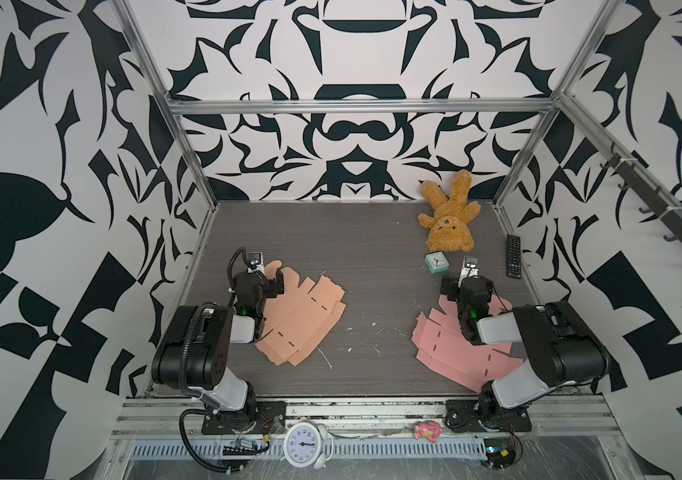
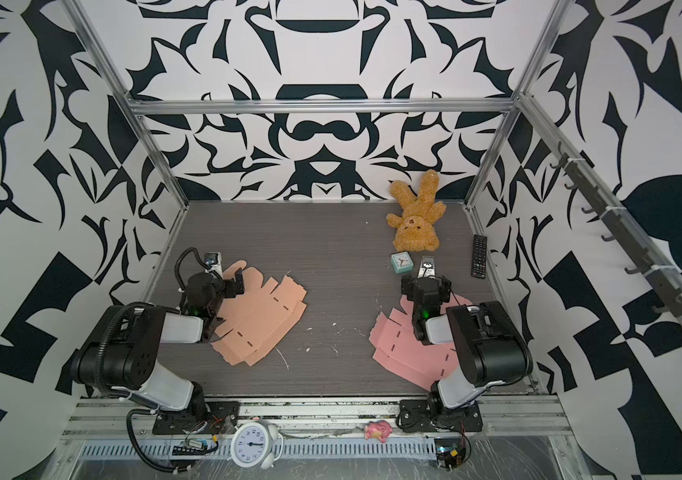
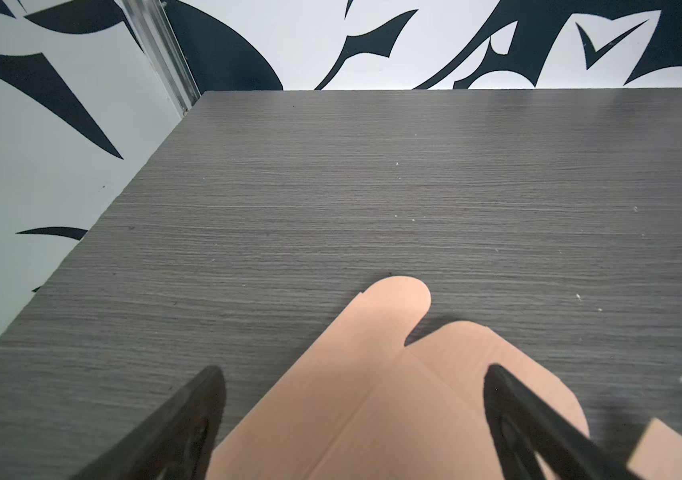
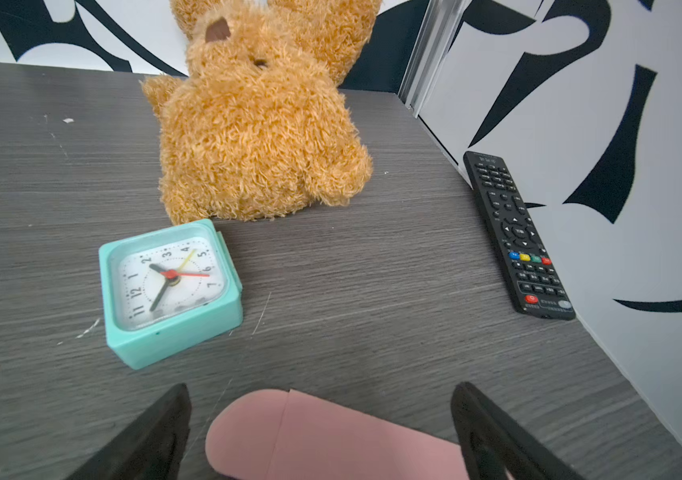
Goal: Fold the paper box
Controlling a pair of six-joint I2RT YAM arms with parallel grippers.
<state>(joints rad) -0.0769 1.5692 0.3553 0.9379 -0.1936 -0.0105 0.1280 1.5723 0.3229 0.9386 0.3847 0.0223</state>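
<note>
Two flat, unfolded paper box blanks lie on the dark table. The peach paper box [image 1: 302,320] [image 2: 264,320] is on the left and a pink one [image 1: 447,345] [image 2: 397,345] is on the right. My left gripper [image 1: 264,277] [image 2: 225,278] hovers open over the peach blank's far-left end. In the left wrist view its jaws [image 3: 354,370] straddle the creased panel below the rounded tab [image 3: 395,299]. My right gripper [image 1: 468,286] [image 2: 426,286] [image 4: 322,388] is open above the pink blank's rounded far tab [image 4: 310,436]. Neither holds anything.
A brown teddy bear [image 1: 449,216] [image 4: 256,137] lies at the back right, with a teal square clock [image 1: 437,262] [image 4: 169,291] just ahead of my right gripper. A black remote [image 1: 513,255] [image 4: 518,237] lies along the right wall. A white alarm clock [image 1: 302,444] and a pink toy [image 1: 428,430] sit on the front rail.
</note>
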